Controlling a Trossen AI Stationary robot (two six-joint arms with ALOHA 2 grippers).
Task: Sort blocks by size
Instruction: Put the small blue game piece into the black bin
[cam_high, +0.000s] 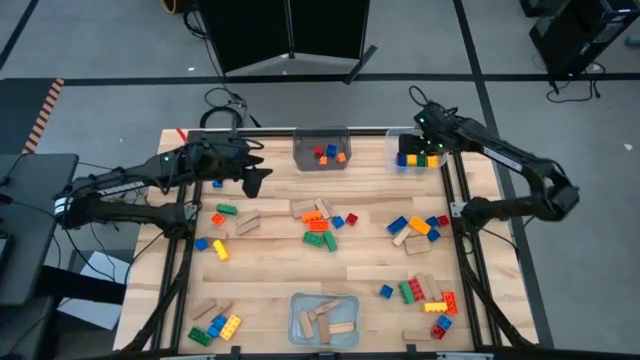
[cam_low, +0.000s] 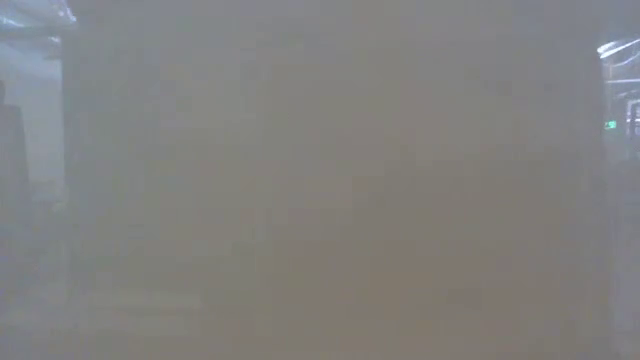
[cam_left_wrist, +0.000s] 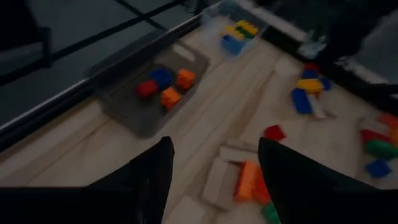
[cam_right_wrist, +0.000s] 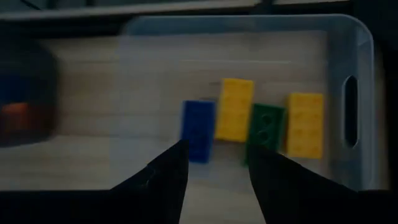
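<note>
Right gripper (cam_right_wrist: 214, 165) over the corner bin (cam_right_wrist: 357, 93) — fingers parted, empty.
Blue brick (cam_right_wrist: 198, 130) just below — descending could knock it.

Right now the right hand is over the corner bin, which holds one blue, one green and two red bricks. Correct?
Not quite: no red there. The right wrist view shows the corner bin holding one blue brick, one green brick and two yellow bricks, not red ones. The right hand is indeed over that bin.
</note>
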